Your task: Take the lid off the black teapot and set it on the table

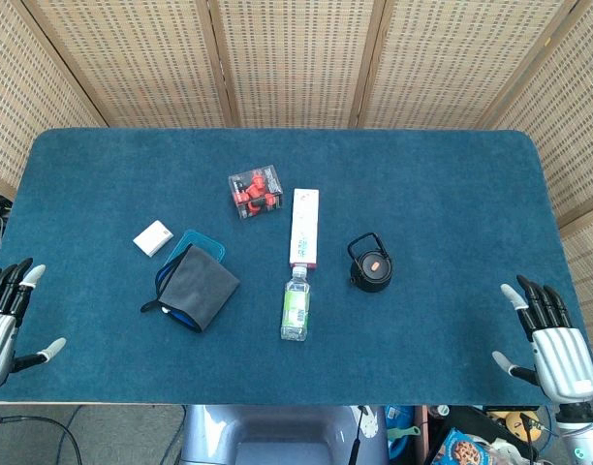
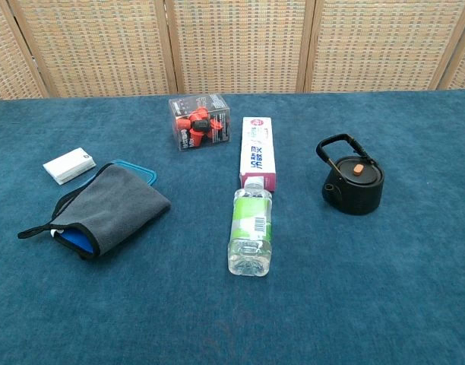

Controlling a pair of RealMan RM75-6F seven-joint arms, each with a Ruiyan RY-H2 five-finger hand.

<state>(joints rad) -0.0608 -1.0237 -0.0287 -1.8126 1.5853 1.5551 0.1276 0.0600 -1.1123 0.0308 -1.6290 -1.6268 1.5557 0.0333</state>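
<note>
A small black teapot (image 1: 371,265) (image 2: 353,185) stands right of the table's middle, its handle raised. Its lid (image 1: 373,263) (image 2: 356,172), black with an orange knob, sits on top of the pot. In the head view my right hand (image 1: 548,341) hovers at the front right corner of the table, fingers spread, holding nothing, well away from the teapot. My left hand (image 1: 8,315) is at the front left edge, also spread and empty. Neither hand shows in the chest view.
A plastic bottle (image 1: 296,305) lies on its side left of the teapot, touching a white and pink box (image 1: 304,227). Further left are a grey cloth (image 1: 194,287) over a blue container, a small white box (image 1: 153,237) and a clear box of red parts (image 1: 255,190).
</note>
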